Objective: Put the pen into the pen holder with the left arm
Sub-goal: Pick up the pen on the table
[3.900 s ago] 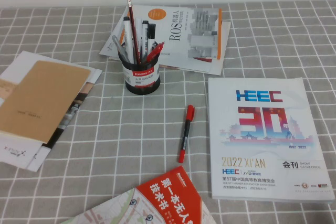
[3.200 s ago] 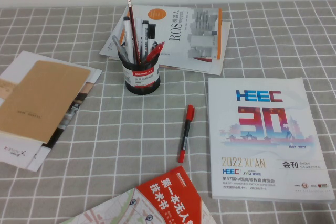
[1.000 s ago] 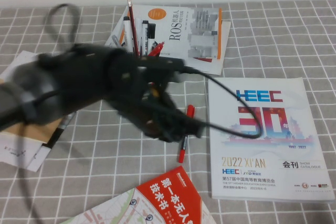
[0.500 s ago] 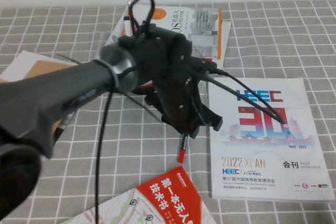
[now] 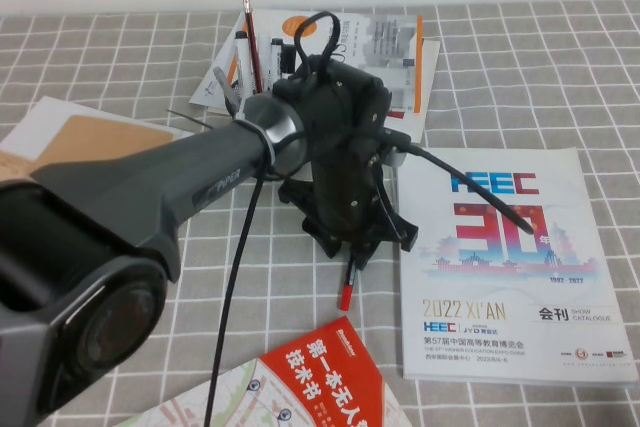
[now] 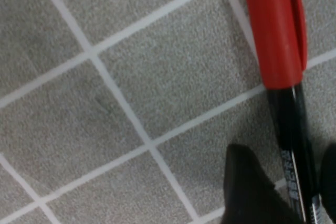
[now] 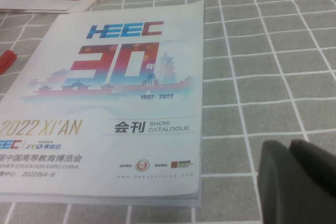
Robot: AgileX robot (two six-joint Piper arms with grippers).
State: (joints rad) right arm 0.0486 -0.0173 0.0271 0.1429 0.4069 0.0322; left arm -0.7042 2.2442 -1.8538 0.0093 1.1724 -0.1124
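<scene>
Left gripper [image 5: 352, 247]: bulky black plastic, lowered over the pen [image 6: 286, 77] on the grey checked cloth tabletop [image 5: 500, 77]; jaws parted, one dark finger [image 6: 252, 192] on each side of the glossy black barrel, not closed on it. Pen: cylindrical, smooth red cap, red tail [image 5: 345, 292] protruding below the gripper. Pen holder [image 5: 250, 97]: round mesh cup, mostly hidden behind the arm. Right gripper [image 7: 296, 182]: dark, matte, beside the glossy catalogue [image 7: 110, 103]; fingers closed and empty.
</scene>
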